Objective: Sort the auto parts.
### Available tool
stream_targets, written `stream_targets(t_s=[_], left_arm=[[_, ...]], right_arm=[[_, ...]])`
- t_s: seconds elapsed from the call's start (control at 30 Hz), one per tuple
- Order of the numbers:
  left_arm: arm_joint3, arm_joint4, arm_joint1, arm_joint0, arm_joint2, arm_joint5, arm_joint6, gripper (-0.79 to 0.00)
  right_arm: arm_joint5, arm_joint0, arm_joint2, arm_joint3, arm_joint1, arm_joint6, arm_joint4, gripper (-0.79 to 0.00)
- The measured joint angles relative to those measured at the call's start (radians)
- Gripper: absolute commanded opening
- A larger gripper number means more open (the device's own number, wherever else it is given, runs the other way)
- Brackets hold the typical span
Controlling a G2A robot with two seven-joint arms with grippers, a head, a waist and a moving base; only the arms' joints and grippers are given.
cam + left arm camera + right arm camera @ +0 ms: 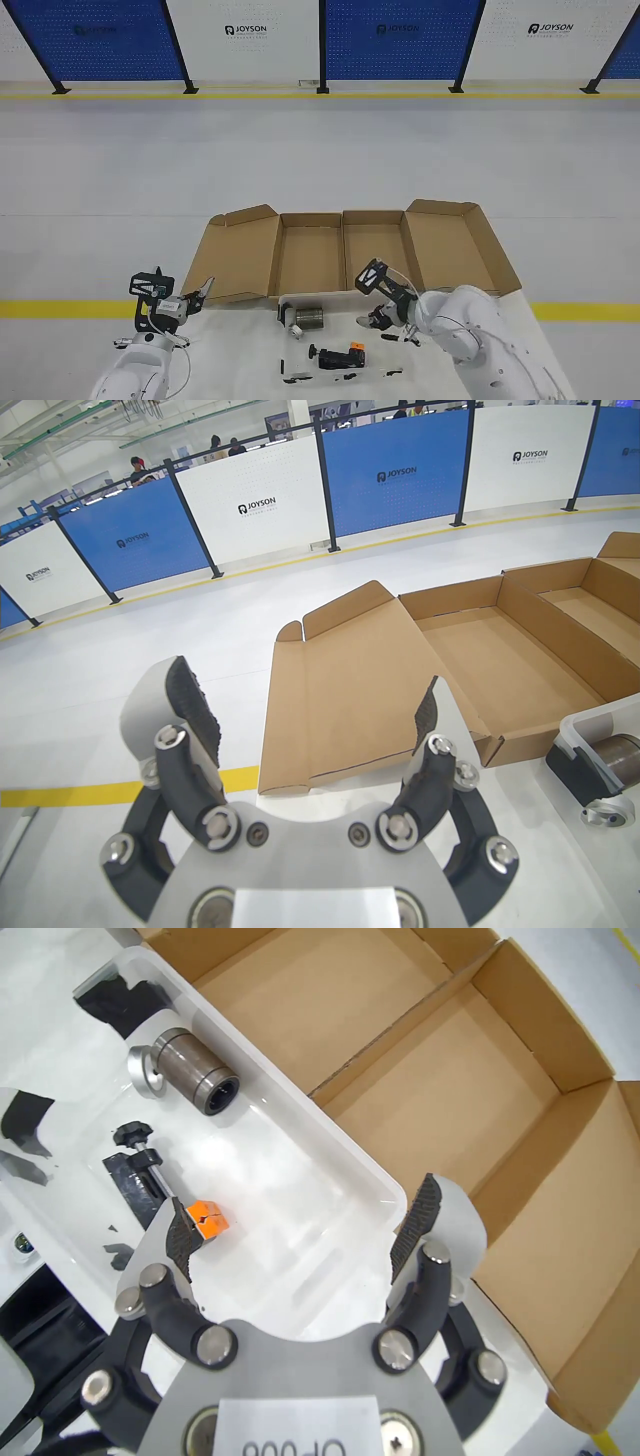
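Note:
A clear plastic tray (pixel 350 1148) holds the parts. In it lie a metal cylinder (pixel 195 1070) with a silver flange and a black screw clamp (pixel 137 1178) with an orange block (pixel 207 1220). In the top view the cylinder (pixel 308 318) and the clamp (pixel 338 356) sit in front of the cardboard box (pixel 345 250). My right gripper (pixel 300 1223) hangs open above the tray's end near the box, holding nothing, with one finger (pixel 180 1228) beside the orange block. My left gripper (pixel 310 710) is open and empty off the tray's left side, facing the box's left flap (pixel 340 700).
The box has two bare compartments (pixel 450 1093) and flaps folded out on both sides (pixel 450 245). Small black pieces (pixel 300 378) lie at the tray's near side. A yellow floor line (pixel 60 308) runs past the table.

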Motion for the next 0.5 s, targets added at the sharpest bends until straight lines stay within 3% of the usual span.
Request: stream_targets(t_s=[0.07,0.1,0.23,0.33,0.37,0.5], left_arm=[[0.0,0.0,0.0,0.0,0.0,0.0,0.0,0.0],[0.0,0.0,0.0,0.0,0.0,0.0,0.0,0.0],[0.0,0.0,0.0,0.0,0.0,0.0,0.0,0.0],[0.0,0.0,0.0,0.0,0.0,0.0,0.0,0.0],[0.0,0.0,0.0,0.0,0.0,0.0,0.0,0.0],[0.0,0.0,0.0,0.0,0.0,0.0,0.0,0.0]], right_arm=[[-0.029,0.011,0.006,0.005,0.002,0.028,0.066,-0.385],[-0.05,0.016,0.01,0.008,0.004,0.046,0.108,-0.394],[-0.145,0.029,0.01,0.022,0.012,0.113,0.255,-0.246],[-0.149,0.036,-0.018,0.019,0.023,0.137,0.318,-0.132],[-0.143,0.039,-0.033,0.016,0.027,0.142,0.317,-0.123],[-0.122,0.07,-0.104,0.032,0.04,0.16,0.281,-0.271]])
